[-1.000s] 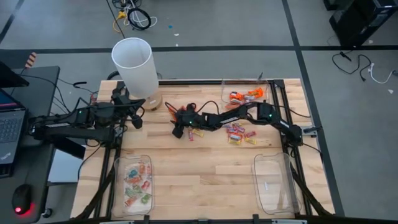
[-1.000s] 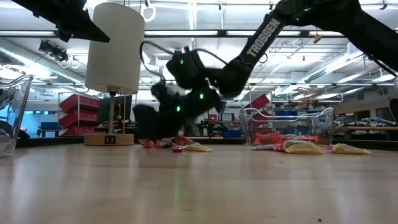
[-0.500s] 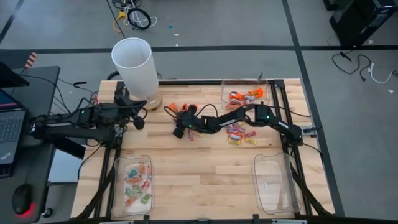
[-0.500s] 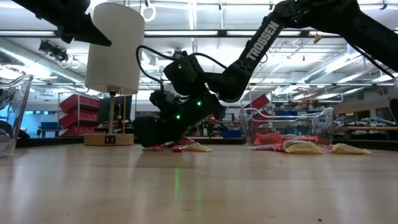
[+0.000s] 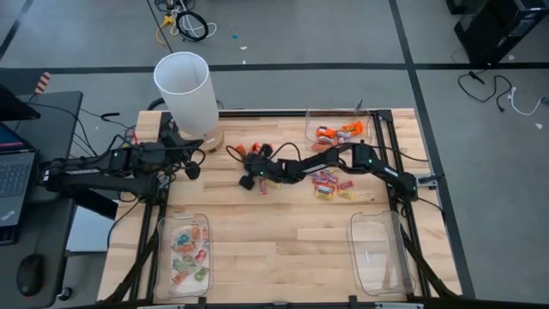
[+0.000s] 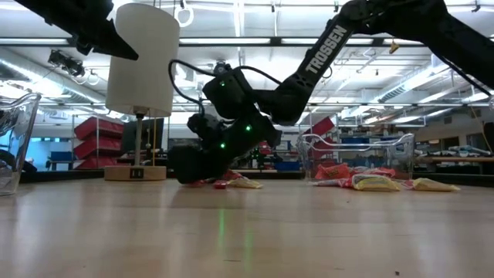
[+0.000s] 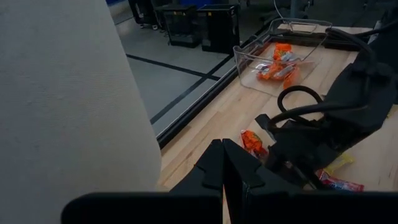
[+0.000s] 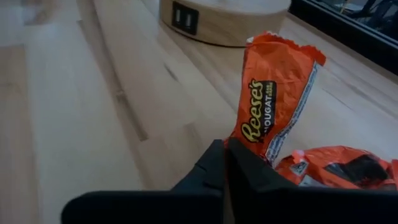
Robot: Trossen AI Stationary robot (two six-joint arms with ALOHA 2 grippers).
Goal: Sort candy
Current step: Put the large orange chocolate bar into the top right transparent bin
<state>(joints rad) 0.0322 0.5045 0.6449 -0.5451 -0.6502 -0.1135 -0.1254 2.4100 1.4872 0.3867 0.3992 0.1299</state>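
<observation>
**Thin pinch on an orange wrapper; a slip is the main risk**

At the left, the left gripper (image 5: 190, 168) waits beside the white cylinder (image 5: 187, 90) near the table's far left edge, its fingers pressed together on nothing. The near-left tray (image 5: 183, 254) already holds a batch of pale green-and-pink candy.

In the middle, the right gripper (image 5: 247, 179) is stretched out low over the wood, and its fingers have pinched shut on the orange candy (image 8: 270, 102), which stands upright in the pinch. More orange pieces (image 5: 254, 149) lie just beyond it, and a second one (image 8: 336, 167) lies against the held one. The pinch appears to catch only the wrapper's lower edge. That is the likely failure: on lifting, the thin foil could slide out, or the neighbouring piece could be dragged along.

To the right lies a loose cluster of pink-and-yellow candy (image 5: 329, 185), then the far tray (image 5: 314, 128) with orange pieces inside, and the near-right tray (image 5: 377, 253), which looks almost bare.

Only the right wrist view shows how little of the held wrapper is caught; from above, its orange shows just past the gripper. The low view shows the gripper down at the tabletop. The high view alone shows all three trays and where each colour belongs.
</observation>
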